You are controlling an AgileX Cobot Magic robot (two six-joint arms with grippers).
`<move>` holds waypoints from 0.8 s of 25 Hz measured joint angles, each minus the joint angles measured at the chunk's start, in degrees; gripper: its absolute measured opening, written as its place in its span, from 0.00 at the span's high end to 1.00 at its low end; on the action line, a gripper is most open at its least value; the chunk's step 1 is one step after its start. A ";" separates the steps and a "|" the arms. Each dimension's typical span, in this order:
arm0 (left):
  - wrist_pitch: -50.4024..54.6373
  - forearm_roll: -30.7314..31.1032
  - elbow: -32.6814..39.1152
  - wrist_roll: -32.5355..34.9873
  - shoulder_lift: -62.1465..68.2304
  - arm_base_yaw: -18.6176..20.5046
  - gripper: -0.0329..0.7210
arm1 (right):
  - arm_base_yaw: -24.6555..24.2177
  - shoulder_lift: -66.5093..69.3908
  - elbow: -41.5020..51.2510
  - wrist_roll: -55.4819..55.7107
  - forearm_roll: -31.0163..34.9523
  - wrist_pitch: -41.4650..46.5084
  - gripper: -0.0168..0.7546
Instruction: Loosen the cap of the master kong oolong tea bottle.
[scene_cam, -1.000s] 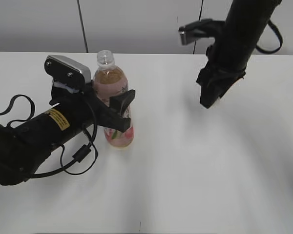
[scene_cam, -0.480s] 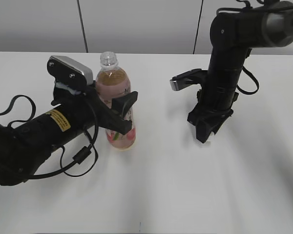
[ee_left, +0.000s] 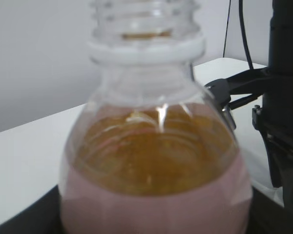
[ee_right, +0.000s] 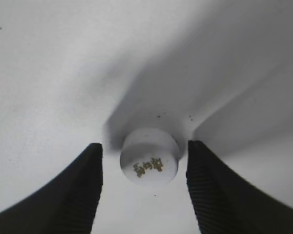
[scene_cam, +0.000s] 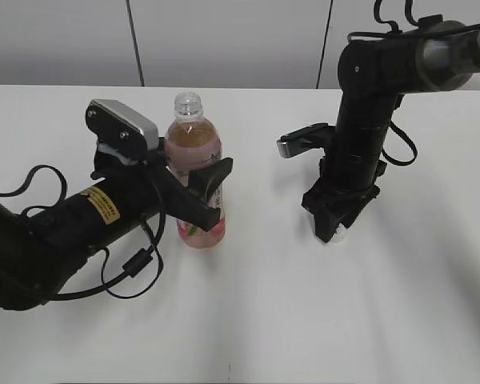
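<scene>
The master kong oolong tea bottle (scene_cam: 194,144) stands upright left of centre, amber tea above a pink label. Its threaded neck (scene_cam: 187,104) is bare and open. My left gripper (scene_cam: 202,198) is shut on the bottle's body; in the left wrist view the bottle (ee_left: 151,161) fills the frame. The white cap (ee_right: 149,163), with small gold characters on top, lies on the table. My right gripper (ee_right: 144,170) points down over it, jaws open, with a gap on each side of the cap. In the exterior view the cap (scene_cam: 339,235) peeks out at my right gripper's (scene_cam: 330,229) tip.
The white table (scene_cam: 304,320) runs back to a grey wall. A black cable loop (scene_cam: 136,264) lies beside my left arm. My right arm (ee_left: 283,97) stands to the bottle's right in the left wrist view.
My right arm came down from high at the back to the table right of the bottle, and the cap now lies between its open jaws. The left arm and bottle shifted slightly right.
</scene>
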 joint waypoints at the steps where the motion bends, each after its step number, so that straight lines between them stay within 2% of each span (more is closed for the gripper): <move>1: 0.00 0.17 0.00 0.00 0.00 0.00 0.37 | 0.00 0.00 0.00 0.15 0.00 -0.12 0.44; 6: -0.11 1.27 0.00 0.00 0.08 0.00 0.37 | 0.00 0.00 0.00 0.65 0.00 -0.47 0.32; 15: -1.20 1.82 0.00 -0.13 0.13 0.00 0.24 | 0.00 0.00 0.00 1.41 0.00 -0.95 0.31; 20: -1.60 0.74 1.98 -0.13 0.13 0.00 0.19 | 0.00 0.00 0.00 1.54 0.00 -0.97 0.30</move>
